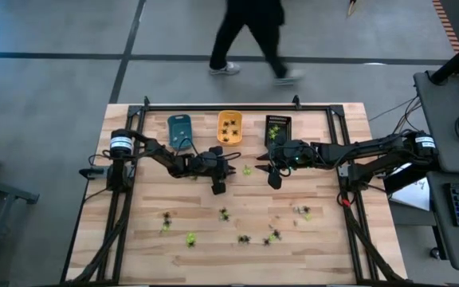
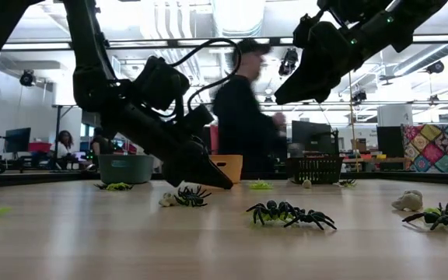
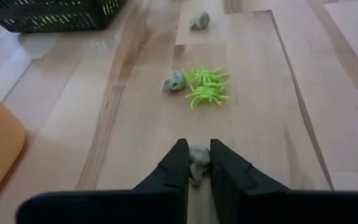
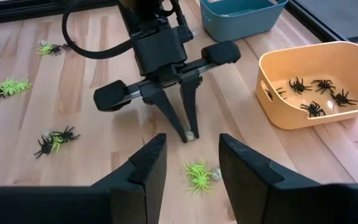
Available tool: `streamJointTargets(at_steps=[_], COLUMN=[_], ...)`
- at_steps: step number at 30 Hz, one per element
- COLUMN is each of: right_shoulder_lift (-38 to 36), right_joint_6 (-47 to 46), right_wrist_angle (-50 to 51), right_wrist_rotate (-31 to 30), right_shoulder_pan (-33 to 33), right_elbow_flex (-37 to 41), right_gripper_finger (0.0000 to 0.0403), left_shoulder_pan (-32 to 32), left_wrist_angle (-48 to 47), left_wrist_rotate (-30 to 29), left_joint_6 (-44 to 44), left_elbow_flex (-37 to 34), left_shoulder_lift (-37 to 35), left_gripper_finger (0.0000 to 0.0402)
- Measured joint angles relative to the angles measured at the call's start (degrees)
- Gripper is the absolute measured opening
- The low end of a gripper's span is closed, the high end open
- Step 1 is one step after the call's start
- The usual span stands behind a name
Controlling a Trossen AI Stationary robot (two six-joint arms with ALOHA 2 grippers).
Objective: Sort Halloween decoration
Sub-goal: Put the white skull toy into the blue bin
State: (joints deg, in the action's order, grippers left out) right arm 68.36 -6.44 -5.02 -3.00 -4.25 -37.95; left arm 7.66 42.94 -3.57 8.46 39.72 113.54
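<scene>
Left gripper [image 3: 198, 163] pinches a pale whitish figure [image 3: 199, 153] at the tabletop.
Its jaws are closed on that piece, just short of a yellow-green spider [image 3: 207, 85] and near the orange tray [image 4: 316, 81] holding black spiders [image 4: 313, 93]. Right gripper [image 4: 192, 155] hovers above the same spot, jaws apart, holding nothing. More figures [image 1: 245, 238] lie scattered on the table [image 1: 317, 255].

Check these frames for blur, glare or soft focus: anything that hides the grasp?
Low view: the walking person is motion-blurred, ceiling lights glare, and the near black spiders are sharp. High view: even light, the figures tiny. Left wrist view: the left gripper fingers are soft at the edge, but the pale figure pinched between them reads clearly. Right wrist view: sharp, with faint shadows.
</scene>
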Motion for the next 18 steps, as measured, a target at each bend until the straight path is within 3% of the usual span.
streamJointTargets(at_steps=[7,18], right_shoulder_lift=[0.0,0.0], right_joint_6=[0.0,-0.21], right_wrist_angle=[0.0,0.0], right_wrist_rotate=[-0.01,-0.03], right_shoulder_pan=[0.0,0.0], right_elbow_flex=[0.0,0.0], right_gripper_finger=[0.0134,0.0134], left_shoulder_pan=[0.11,3.96], left_wrist_angle=[-3.31,-31.05], left_wrist_rotate=[-1.04,-0.46], left_joint_6=[-1.44,-0.42], left_elbow_flex=[-0.15,-0.11], left_shoulder_lift=[-3.56,-28.97], left_gripper_finger=[0.0005,0.0003])
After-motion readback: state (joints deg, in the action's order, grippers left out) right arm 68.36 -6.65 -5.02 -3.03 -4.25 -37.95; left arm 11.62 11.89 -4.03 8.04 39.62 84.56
